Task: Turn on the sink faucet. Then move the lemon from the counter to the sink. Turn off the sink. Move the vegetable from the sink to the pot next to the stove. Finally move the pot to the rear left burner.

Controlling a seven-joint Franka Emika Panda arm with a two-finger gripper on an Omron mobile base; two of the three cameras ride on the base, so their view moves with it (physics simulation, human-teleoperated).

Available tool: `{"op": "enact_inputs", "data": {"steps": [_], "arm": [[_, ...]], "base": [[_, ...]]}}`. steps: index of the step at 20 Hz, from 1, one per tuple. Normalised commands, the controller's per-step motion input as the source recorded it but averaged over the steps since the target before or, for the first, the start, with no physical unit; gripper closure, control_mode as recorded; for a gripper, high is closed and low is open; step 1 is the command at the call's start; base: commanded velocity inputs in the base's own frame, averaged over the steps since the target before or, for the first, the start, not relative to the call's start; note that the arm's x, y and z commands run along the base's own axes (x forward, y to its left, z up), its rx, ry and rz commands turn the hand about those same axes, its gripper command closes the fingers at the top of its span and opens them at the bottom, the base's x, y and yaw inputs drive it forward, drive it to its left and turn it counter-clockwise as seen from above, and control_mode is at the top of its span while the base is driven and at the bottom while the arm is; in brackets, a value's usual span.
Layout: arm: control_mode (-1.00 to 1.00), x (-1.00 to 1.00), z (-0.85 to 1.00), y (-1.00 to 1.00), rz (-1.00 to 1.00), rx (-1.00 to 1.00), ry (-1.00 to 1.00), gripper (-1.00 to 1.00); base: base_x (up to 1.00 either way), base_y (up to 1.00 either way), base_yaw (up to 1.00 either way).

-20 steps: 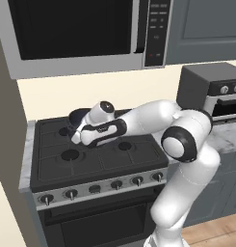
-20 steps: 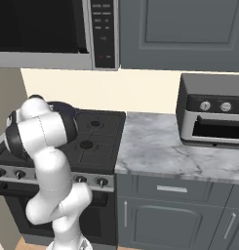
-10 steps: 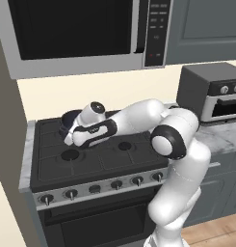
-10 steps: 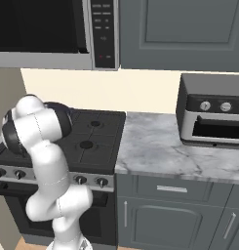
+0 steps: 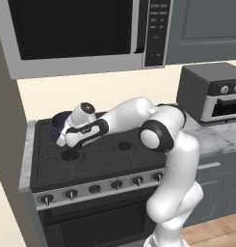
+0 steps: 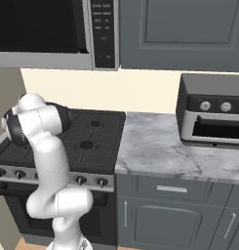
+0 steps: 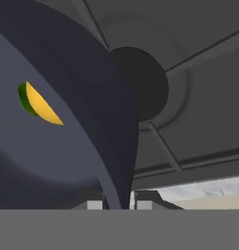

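The gripper (image 5: 61, 136) is clenching the rim of the pot (image 5: 60, 124) at the far left of the stove (image 5: 105, 161), over the rear left burner (image 7: 139, 83). A yellow and green vegetable (image 7: 37, 103) is lying inside the pot. To finish well, the arm should be lowering the pot level, centring it on the grate before releasing.

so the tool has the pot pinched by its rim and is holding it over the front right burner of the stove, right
Not quite. The tool does pinch the pot by its rim, but the pot is at the stove's rear left burner, not the front right one. The left base view shows it at the back left corner, near the wall.
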Motion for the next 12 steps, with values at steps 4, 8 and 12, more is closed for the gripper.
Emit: {"op": "enact_inputs", "data": {"steps": [4, 8, 12], "arm": [[-1.00, 0.35, -0.18, 0.00, 0.14, -0.09, -0.13, 1.00], [-1.00, 0.46, -0.19, 0.00, 0.11, -0.09, -0.14, 1.00], [-1.00, 0.46, -0.03, 0.03, 0.11, -0.06, -0.05, 1.00]], "base": [[0.00, 0.00, 0.00], [0.00, 0.00, 0.00], [0.00, 0.00, 0.00]]}}
